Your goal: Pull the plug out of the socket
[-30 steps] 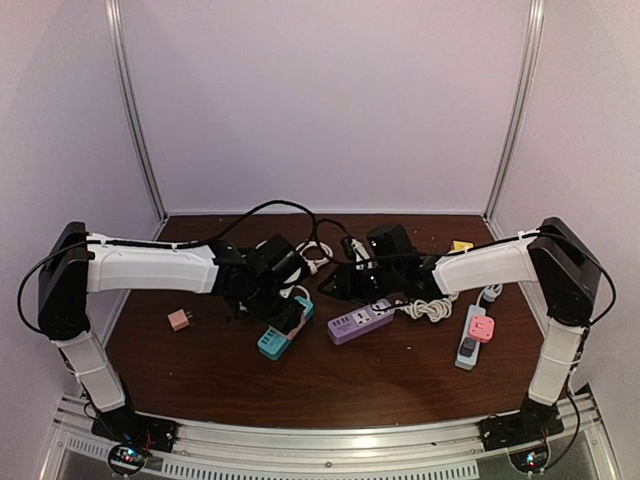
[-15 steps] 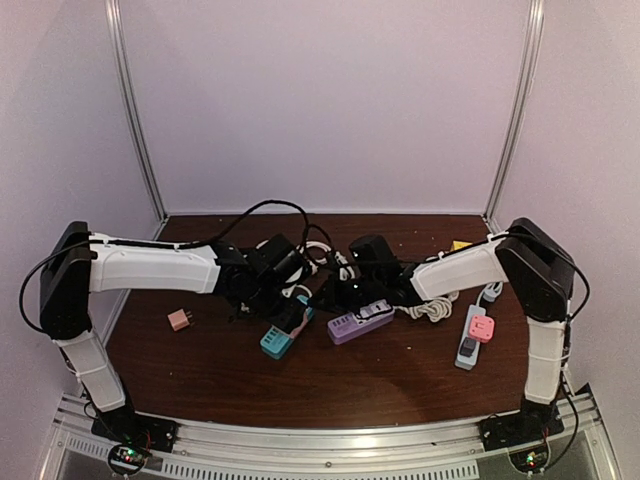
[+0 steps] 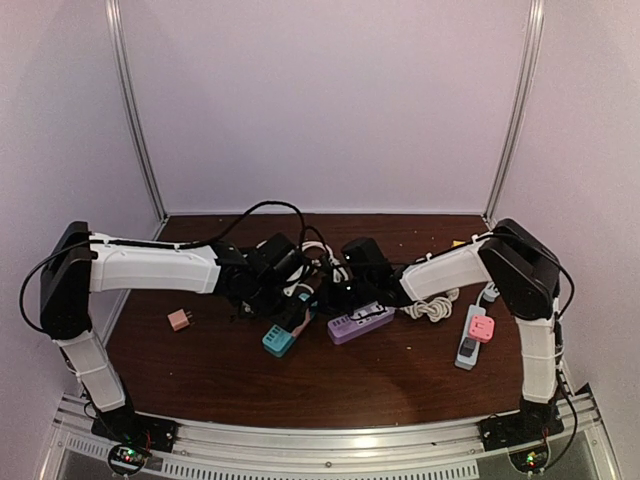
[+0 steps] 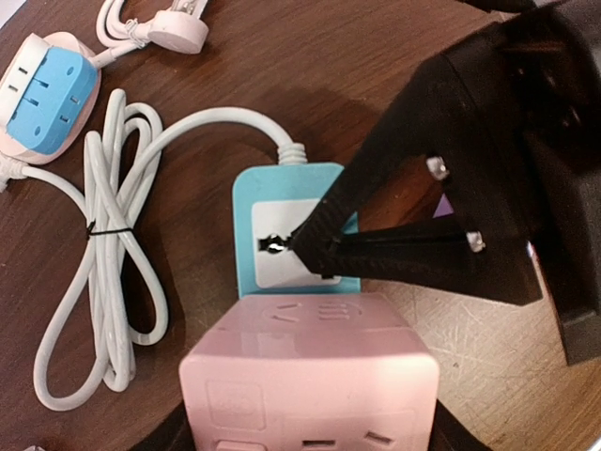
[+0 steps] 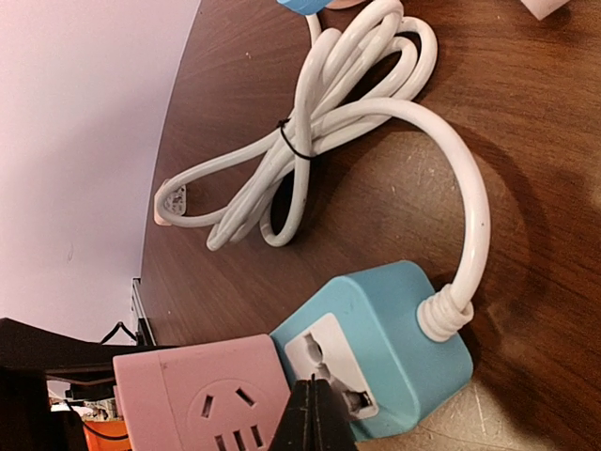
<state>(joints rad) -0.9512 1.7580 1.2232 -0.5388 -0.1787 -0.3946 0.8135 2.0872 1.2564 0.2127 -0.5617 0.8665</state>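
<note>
A pink cube plug (image 4: 310, 376) sits plugged into a teal socket block (image 4: 282, 193) with a white face and a white cable. My left gripper (image 4: 310, 418) holds the pink plug, with dark fingers flanking its sides at the frame's bottom. My right gripper (image 5: 315, 399) is shut, and its black tips press on the white face of the teal socket (image 5: 399, 334) right beside the pink plug (image 5: 202, 395). In the top view the left gripper (image 3: 290, 308) and the right gripper (image 3: 318, 290) meet over the teal socket (image 3: 278, 342).
A purple power strip (image 3: 360, 322) lies just right of the teal socket. A white cable bundle (image 3: 430, 308) and a pink-and-grey strip (image 3: 474, 335) lie further right. A small pink adapter (image 3: 180, 319) lies at the left. A coiled white cable (image 4: 113, 263) and a blue-pink socket (image 4: 47, 94) lie beyond.
My right arm has swung left, from over the purple strip to the teal socket, where its shut tips now rest. The left arm has barely moved.
</note>
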